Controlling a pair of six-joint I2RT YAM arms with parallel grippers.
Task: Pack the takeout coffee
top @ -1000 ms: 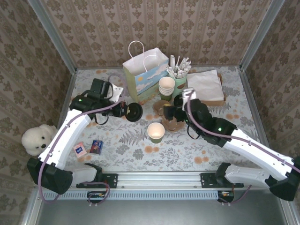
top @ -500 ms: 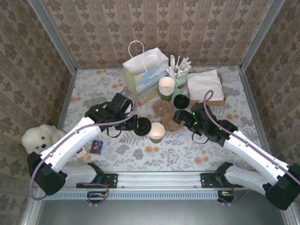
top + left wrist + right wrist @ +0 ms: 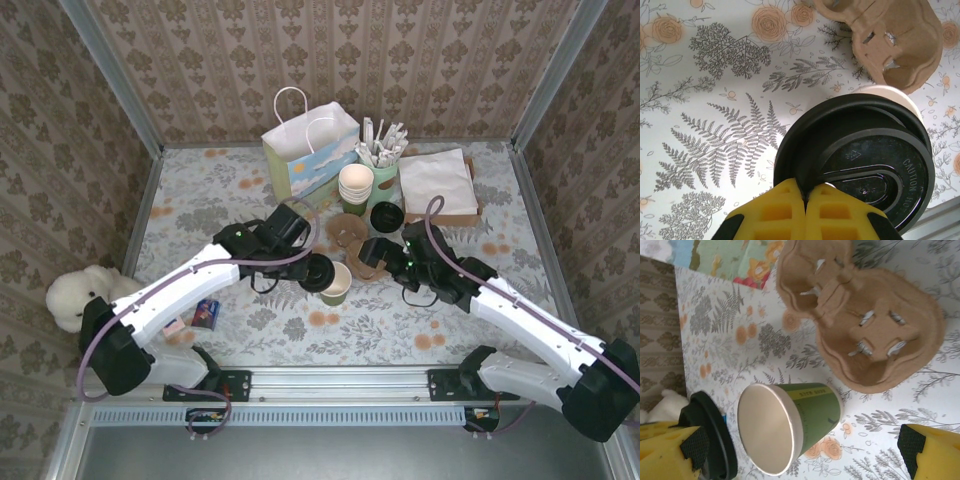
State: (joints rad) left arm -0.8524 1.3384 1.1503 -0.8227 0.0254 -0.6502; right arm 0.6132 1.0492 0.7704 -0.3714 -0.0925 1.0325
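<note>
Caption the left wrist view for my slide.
Left hand pinches a black lid, paper cup and pulp carrier beyond.

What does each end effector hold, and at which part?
The left end effector pinches the black lid at its rim. The right end effector is open, holding nothing.

Upright paper cup (image 3: 790, 427), brown pulp carrier (image 3: 865, 325) beside

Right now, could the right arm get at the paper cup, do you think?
Probably yes. The right gripper is open and the paper cup stands just ahead of its fingers with nothing before it, though the black lid held by the left gripper crowds one side.
</note>
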